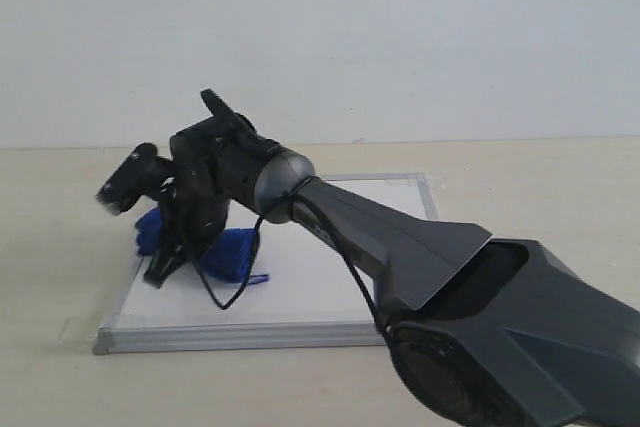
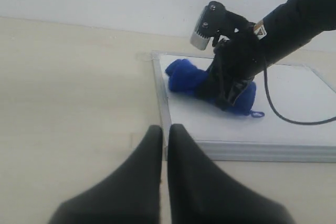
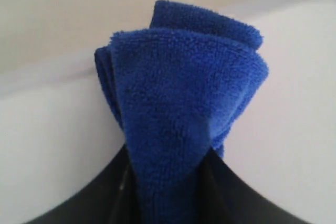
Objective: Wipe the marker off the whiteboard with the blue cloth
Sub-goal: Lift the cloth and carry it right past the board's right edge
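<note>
Right gripper point(image 3: 173, 200) clamped on the cloth point(image 3: 178, 103): the jaws pinch the rolled bundle about its middle, blue folds bulging past the tips and out to either side of them. The cloth rests on the board point(image 1: 300, 292) under the tips, close to the frame edge just beyond them, with its loop string point(image 2: 256, 114) trailing onto white surface to one side of the jaws. Left gripper point(image 2: 164, 135) hangs over the table point(image 2: 68, 87) with jaws together and nothing between them, the board's frame just ahead of its tips and the cloth farther ahead.
</note>
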{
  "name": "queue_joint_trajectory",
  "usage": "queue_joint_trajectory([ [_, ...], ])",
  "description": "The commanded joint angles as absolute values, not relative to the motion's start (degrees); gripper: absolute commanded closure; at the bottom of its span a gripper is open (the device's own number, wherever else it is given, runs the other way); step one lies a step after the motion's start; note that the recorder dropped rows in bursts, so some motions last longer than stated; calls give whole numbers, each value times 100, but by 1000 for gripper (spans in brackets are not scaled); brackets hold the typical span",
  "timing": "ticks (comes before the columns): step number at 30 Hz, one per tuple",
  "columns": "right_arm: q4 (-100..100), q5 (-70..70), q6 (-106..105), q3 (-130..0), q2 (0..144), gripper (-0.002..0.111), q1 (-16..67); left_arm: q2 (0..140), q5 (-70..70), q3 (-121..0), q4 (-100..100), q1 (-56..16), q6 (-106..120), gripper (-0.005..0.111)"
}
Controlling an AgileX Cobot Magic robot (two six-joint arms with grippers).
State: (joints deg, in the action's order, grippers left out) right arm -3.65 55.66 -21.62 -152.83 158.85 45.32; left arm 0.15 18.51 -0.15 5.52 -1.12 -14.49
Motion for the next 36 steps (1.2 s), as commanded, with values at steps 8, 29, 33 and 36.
queue_joint_trajectory([
  [8, -1596, 6919, -1253, -15266, 15277, 109, 4599, 0, 1800, 0, 554, -124, -1505, 103],
  [29, -1106, 6996, -823, -13118, 13815, 109, 4638, 0, 1800, 0, 554, -124, -1505, 103],
  [33, -1106, 6648, -741, -11743, 13005, 109, 4626, 0, 1800, 0, 554, -124, -1505, 103],
  [36, -1126, 6213, -542, -10752, 12330, 109, 4495, 0, 1800, 0, 554, -124, -1505, 103],
])
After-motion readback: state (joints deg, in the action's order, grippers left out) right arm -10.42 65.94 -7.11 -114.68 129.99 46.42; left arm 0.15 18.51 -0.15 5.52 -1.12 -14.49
